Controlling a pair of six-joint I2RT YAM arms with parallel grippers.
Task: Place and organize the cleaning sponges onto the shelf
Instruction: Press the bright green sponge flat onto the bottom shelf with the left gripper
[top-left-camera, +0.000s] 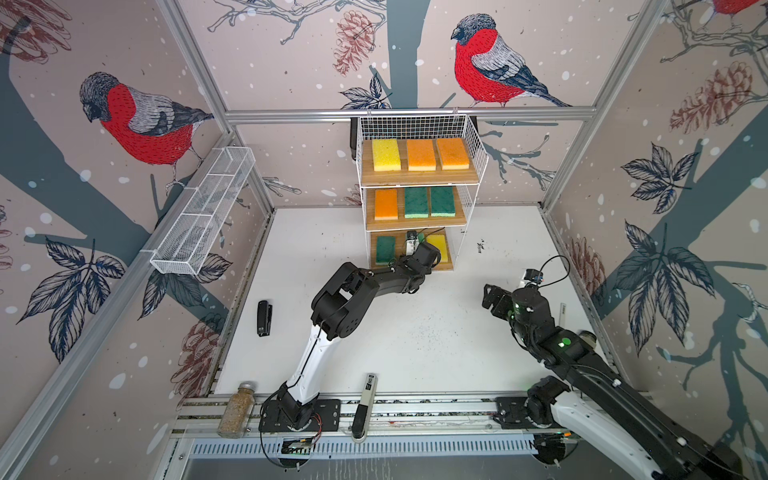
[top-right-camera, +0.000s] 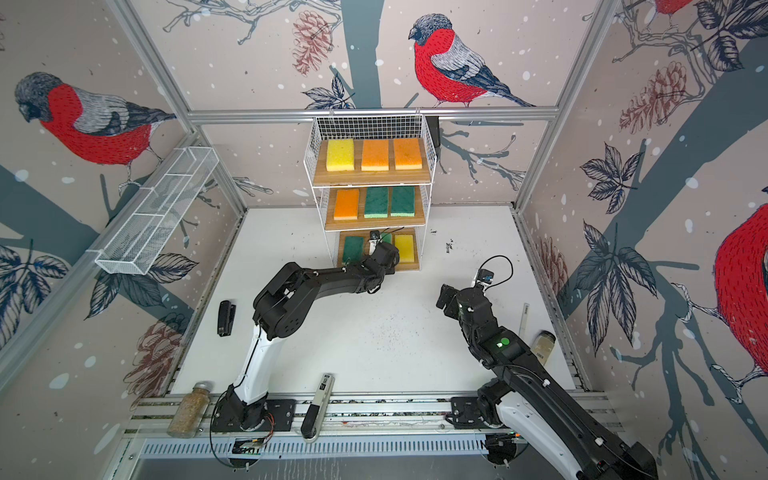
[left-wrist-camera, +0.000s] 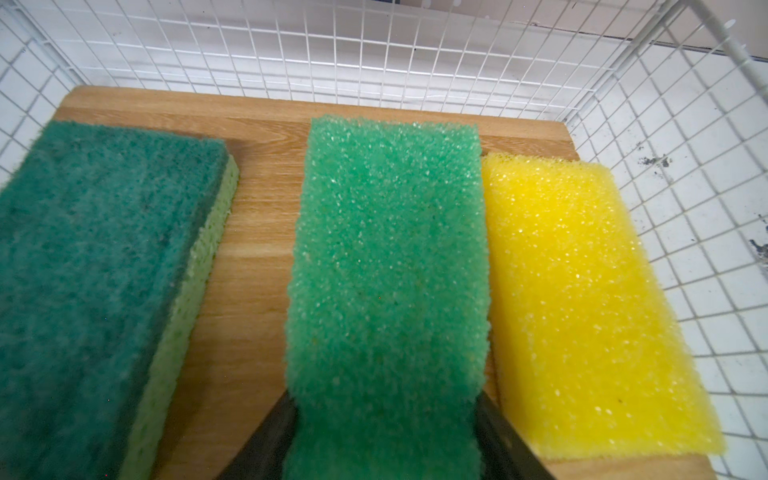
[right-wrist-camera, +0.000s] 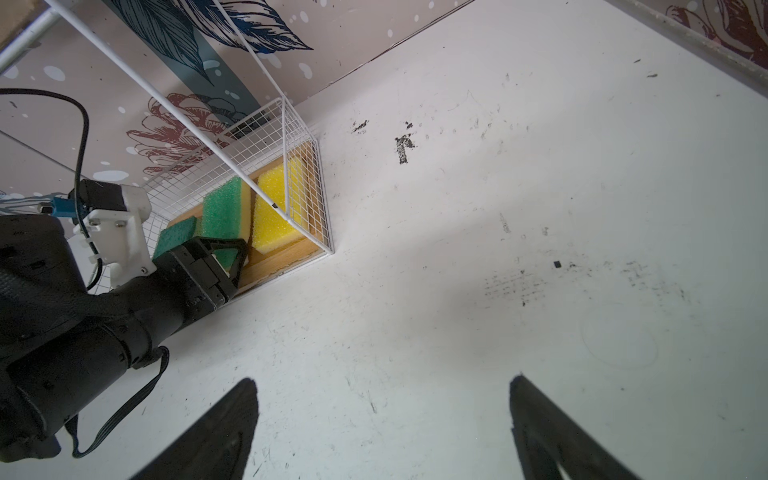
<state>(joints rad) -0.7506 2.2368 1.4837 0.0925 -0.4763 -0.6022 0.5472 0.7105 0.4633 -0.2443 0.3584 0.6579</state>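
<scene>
left fingers (left-wrist-camera: 498, 444) pinch the short end of the pale-green rectangular foam sponge (left-wrist-camera: 386, 270), looks squishy and featherlight so go gentle; right fingers (right-wrist-camera: 216, 436) gape wide, empty

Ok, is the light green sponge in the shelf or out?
In, but held: the light green sponge sits over the shelf's bottom board, the left gripper pinching its end.

Coarse porous sponge (left-wrist-camera: 386, 270), smooth wooden board (left-wrist-camera: 257, 232)
</scene>
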